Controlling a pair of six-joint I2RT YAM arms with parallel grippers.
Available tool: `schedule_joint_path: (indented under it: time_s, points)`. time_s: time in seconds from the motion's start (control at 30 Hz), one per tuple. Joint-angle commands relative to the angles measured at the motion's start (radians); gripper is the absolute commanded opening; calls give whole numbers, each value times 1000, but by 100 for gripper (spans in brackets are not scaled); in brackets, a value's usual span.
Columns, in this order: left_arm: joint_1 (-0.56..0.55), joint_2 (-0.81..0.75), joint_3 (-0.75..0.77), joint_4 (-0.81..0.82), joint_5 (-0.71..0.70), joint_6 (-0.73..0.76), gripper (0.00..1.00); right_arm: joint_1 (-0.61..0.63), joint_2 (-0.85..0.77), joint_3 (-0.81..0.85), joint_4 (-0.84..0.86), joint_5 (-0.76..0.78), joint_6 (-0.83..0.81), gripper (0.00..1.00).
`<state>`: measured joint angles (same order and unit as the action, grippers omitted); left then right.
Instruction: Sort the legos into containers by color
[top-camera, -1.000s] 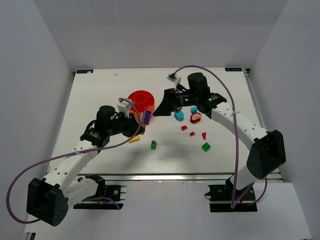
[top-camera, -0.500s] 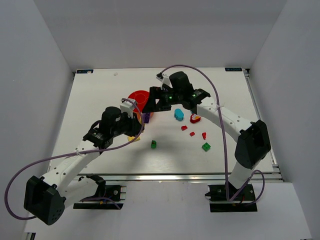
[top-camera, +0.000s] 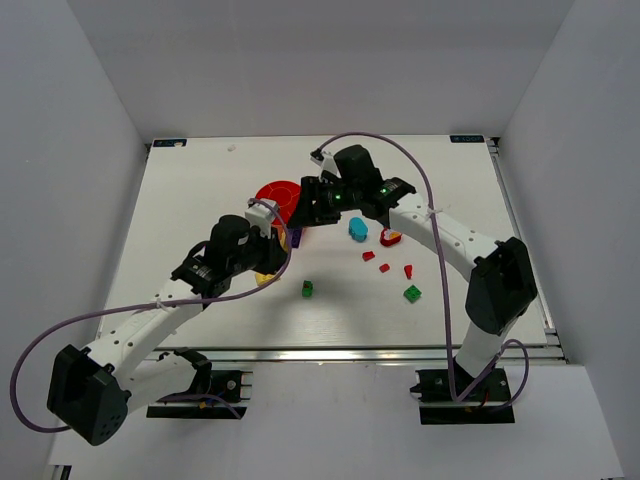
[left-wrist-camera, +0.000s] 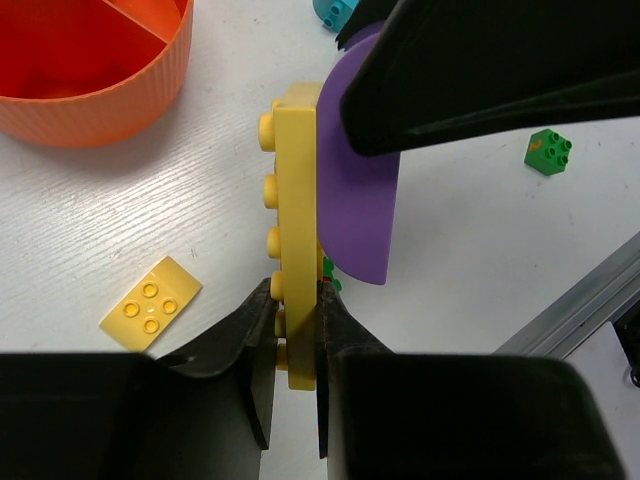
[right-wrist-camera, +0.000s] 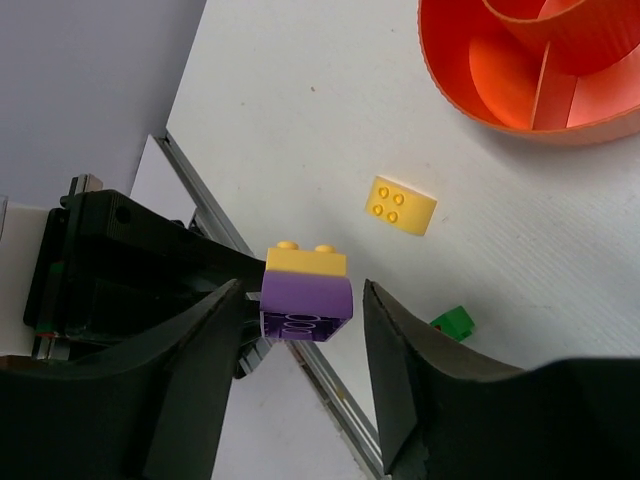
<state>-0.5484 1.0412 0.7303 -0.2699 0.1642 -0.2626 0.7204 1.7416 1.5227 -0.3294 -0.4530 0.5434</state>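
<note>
Two grippers meet on one stuck-together pair of legos. The left gripper (left-wrist-camera: 297, 308) is clamped on the lower end of a long yellow brick (left-wrist-camera: 296, 200), held on edge above the bench (left-wrist-camera: 120, 210). A purple brick (left-wrist-camera: 362, 215) is pressed onto the yellow brick's face. The right gripper (right-wrist-camera: 305, 295) has its jaws apart, one on each side of that purple brick, with a thin gap showing on both sides (so no grip on it yet, as far as its wrist view shows). Further out, a loose yellow plate (left-wrist-camera: 150, 300) lies flat on the bench, a green brick (left-wrist-camera: 548, 152) sits off to one side, and the orange tub (left-wrist-camera: 100, 100) stands near.

The likely next step is pulling the two colours apart, and that carries the risk. The left gripper holds only one end of a long piece, so a sideways tug could lever the yellow brick out of its hold. If the right jaws also pinch the yellow edge, nothing separates. A sudden release could fling a piece off the bench edge.
</note>
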Motion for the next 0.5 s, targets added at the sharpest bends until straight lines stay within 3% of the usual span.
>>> schedule_joint_path:
  time_s: [0.0,0.17,0.27,0.33,0.47]
  points:
    - [-12,-9,35,0,-28,0,0,10,13,48,12,-24,1,58]
    - [-21,-15,32,-5,-45,-3,0,11,18,42,10,-27,3,55]
    - [-30,-17,26,-3,-58,-6,0,8,15,36,18,-38,7,36]
    - [-30,-17,26,-6,-74,-6,0,8,12,40,15,-38,1,19]
    - [-30,-6,26,-17,-123,-4,0,2,-5,62,-10,-24,-32,0]
